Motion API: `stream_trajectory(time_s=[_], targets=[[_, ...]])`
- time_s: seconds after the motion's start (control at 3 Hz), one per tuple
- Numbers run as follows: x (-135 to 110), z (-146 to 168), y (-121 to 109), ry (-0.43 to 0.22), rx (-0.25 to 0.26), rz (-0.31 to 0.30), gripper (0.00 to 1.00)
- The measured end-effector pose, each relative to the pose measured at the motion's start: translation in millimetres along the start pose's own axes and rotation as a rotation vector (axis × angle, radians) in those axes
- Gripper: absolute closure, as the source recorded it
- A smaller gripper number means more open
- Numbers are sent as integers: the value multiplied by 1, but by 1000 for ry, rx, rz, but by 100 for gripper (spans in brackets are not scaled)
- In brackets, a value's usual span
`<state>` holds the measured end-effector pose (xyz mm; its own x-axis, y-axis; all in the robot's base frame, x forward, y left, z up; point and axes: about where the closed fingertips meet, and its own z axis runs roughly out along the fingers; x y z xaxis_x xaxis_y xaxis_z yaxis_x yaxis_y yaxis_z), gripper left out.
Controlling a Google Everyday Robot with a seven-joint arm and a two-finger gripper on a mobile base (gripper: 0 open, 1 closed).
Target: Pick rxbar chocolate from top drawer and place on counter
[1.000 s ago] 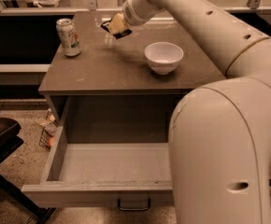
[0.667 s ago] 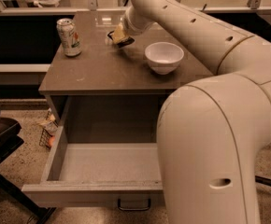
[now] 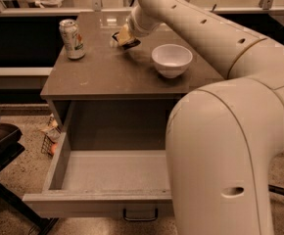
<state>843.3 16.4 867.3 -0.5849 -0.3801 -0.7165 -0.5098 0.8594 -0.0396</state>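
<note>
rxbar chocolate [image 3: 130, 43] is in my gripper [image 3: 124, 37], fingers opening around it, low over the back half of the counter [image 3: 107, 75]. Can't tell if the bar's lower edge touches the slab, it looks just above. Soda can [image 3: 72, 39] stands to its left in view and white bowl [image 3: 171, 60] to its right, both on the counter, apart from the bar. Top drawer [image 3: 107, 173] is pulled open below; my arm covers its right side.
</note>
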Motion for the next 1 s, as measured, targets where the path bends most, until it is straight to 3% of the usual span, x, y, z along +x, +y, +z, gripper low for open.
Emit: stream_trajectory(time_s=[0.33, 0.67, 1.0], targets=[[2, 4, 2, 5, -4, -1, 21], [3, 6, 4, 8, -6, -2, 0], [3, 7, 4, 9, -6, -2, 0]])
